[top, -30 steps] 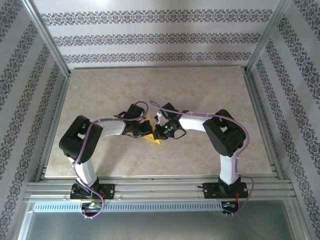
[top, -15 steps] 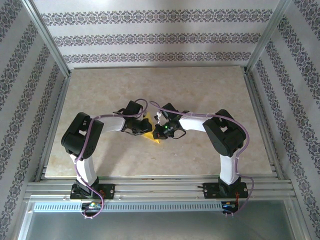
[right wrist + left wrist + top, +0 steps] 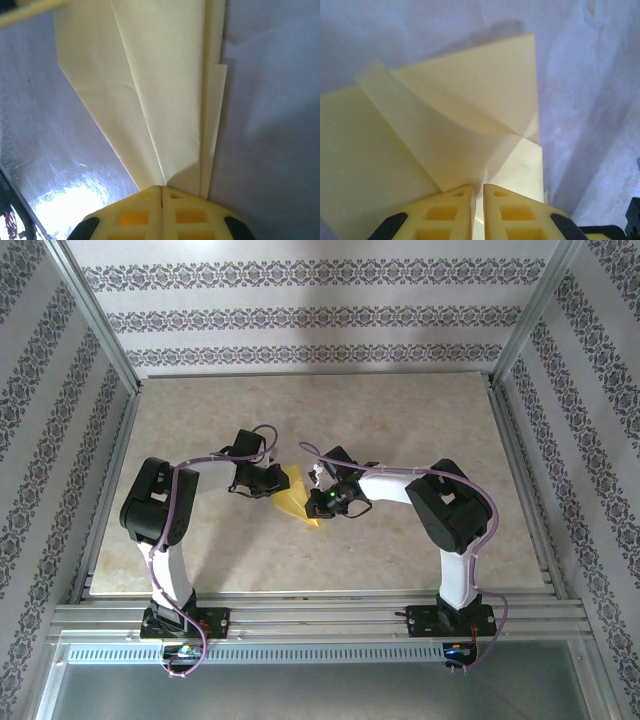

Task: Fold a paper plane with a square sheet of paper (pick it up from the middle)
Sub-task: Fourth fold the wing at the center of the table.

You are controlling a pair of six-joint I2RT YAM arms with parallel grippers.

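The yellow sheet of paper (image 3: 296, 496) lies folded into long layered flaps on the marble table, between the two grippers. My left gripper (image 3: 272, 483) comes at it from the left. In the left wrist view its jaws (image 3: 478, 189) stand a thin slit apart, just short of a raised flap of the paper (image 3: 470, 100). My right gripper (image 3: 316, 503) comes from the right. Seen from the right wrist, that gripper (image 3: 161, 189) is shut tight on the narrow end of the paper (image 3: 165, 75), whose creases fan out from the tips.
The marble table top (image 3: 400, 420) stretches bare around the arms. Aluminium frame posts (image 3: 95, 320) and patterned walls close it in on three sides. A metal rail (image 3: 320, 615) runs along the near edge by the arm bases.
My left gripper has drawn back to the left and a little farther away, and more yellow paper now shows between the grippers. The right arm has stayed put.
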